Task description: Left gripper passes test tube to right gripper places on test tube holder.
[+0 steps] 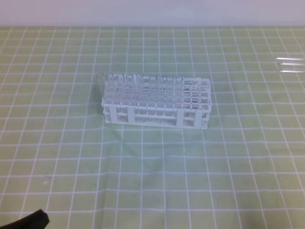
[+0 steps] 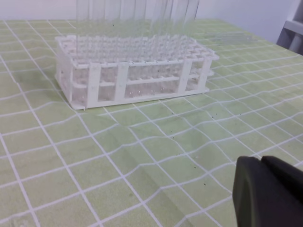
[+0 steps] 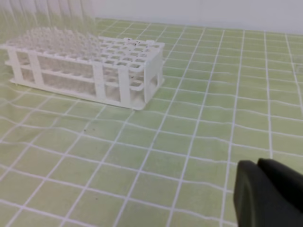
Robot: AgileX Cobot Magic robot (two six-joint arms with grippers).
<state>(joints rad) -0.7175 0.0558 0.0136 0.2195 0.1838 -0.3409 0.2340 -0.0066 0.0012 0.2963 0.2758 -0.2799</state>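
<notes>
The white test tube holder stands mid-table, also seen in the left wrist view and the right wrist view. Several clear test tubes stand upright in its left part; which one is the task's test tube I cannot tell. My left gripper is shut and empty, low over the cloth well in front of the holder. A black bit of the left arm shows at the bottom left corner. My right gripper is shut and empty too, off to the holder's right; the high view does not show it.
Three clear tubes lie side by side at the far right edge of the table. A green cloth with a white grid covers the table and is slightly wrinkled. A pale wall runs along the back.
</notes>
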